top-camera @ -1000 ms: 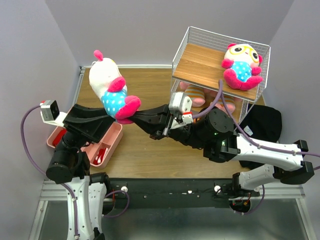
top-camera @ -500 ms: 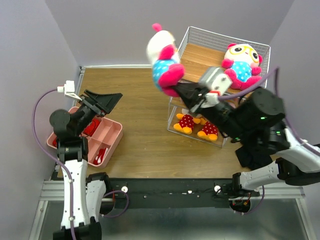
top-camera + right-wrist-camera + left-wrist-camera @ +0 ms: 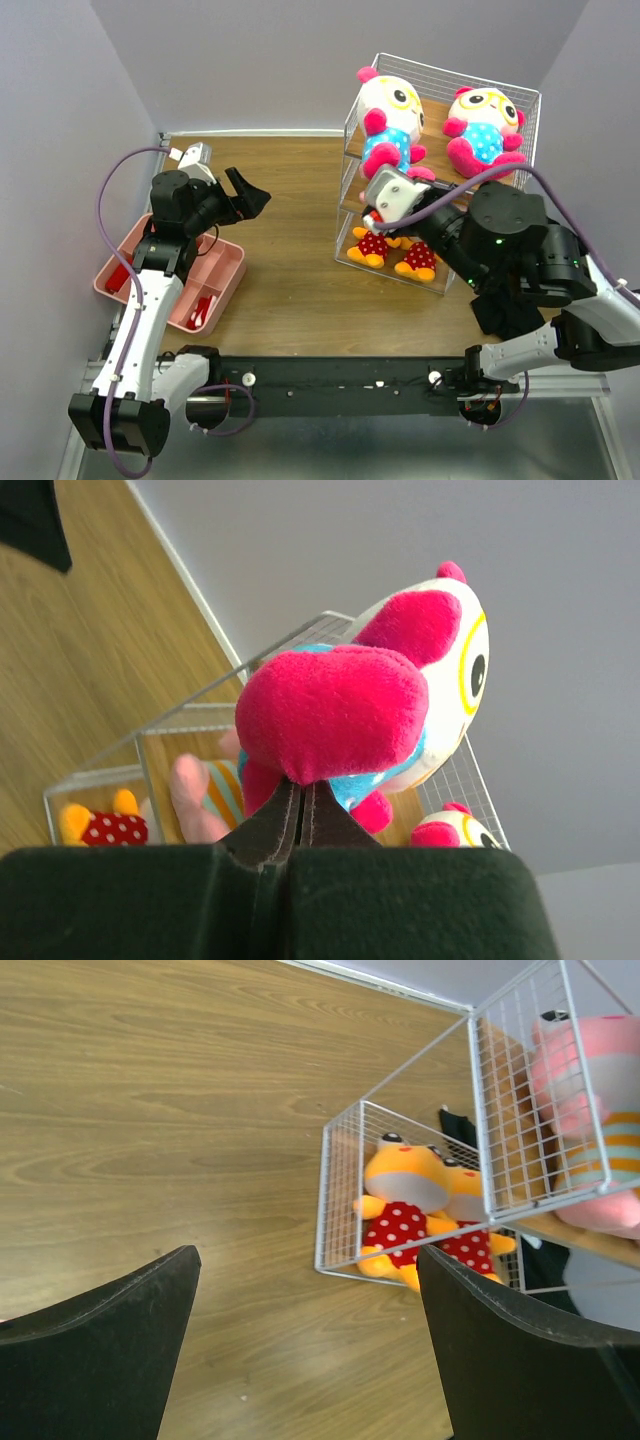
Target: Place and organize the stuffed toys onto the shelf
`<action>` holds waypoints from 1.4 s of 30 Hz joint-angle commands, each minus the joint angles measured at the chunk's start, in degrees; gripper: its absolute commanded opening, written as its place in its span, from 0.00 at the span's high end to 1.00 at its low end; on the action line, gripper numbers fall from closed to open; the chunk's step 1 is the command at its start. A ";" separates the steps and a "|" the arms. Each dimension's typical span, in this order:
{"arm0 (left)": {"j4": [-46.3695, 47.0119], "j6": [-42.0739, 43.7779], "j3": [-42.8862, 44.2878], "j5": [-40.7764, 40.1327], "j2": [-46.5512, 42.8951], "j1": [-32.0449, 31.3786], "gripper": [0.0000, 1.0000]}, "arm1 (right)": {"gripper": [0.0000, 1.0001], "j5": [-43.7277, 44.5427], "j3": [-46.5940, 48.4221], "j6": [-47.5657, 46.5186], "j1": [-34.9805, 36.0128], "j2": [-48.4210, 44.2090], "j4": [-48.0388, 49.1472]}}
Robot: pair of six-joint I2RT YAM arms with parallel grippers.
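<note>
The shelf (image 3: pixel 400 128) stands at the far right. My right gripper (image 3: pixel 384 178) is shut on the pink foot of a white-faced toy (image 3: pixel 388 118) and holds it upright at the left of the top board. Its shut fingertips (image 3: pixel 302 785) pinch the foot (image 3: pixel 335 710). A second white-faced toy (image 3: pixel 485 128) sits on the top board's right side. Two yellow toys (image 3: pixel 396 250) sit on the bottom tier, also in the left wrist view (image 3: pixel 405 1215). A pink striped pig (image 3: pixel 600 1120) is on the middle tier. My left gripper (image 3: pixel 250 195) is open and empty over the table's left side.
A pink divided tray (image 3: pixel 222 272) lies at the near left under my left arm. A black cloth-like object (image 3: pixel 528 243) lies to the right of the shelf. Bare wooden table (image 3: pixel 290 270) lies between tray and shelf.
</note>
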 commanded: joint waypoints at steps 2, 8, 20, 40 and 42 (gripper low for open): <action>-1.63 6.82 0.91 -5.23 -0.02 -0.44 0.01 | 0.99 3.31 -3.76 -9.38 0.12 0.77 -6.04; -1.28 6.92 -1.20 -5.06 -0.81 -0.44 0.01 | 0.99 6.39 -1.58 -8.77 -1.90 3.84 -6.21; -1.19 7.00 -2.52 -5.85 -2.40 -0.44 0.01 | 0.95 8.50 0.81 -4.55 -8.13 7.63 -5.26; -0.49 6.13 -3.22 -4.71 -2.66 0.71 0.01 | 0.73 3.75 -6.49 -10.09 -16.85 7.01 7.05; -0.49 6.04 -3.22 -4.97 -3.01 0.79 0.01 | 0.71 3.49 -6.75 -10.09 -17.55 7.19 7.32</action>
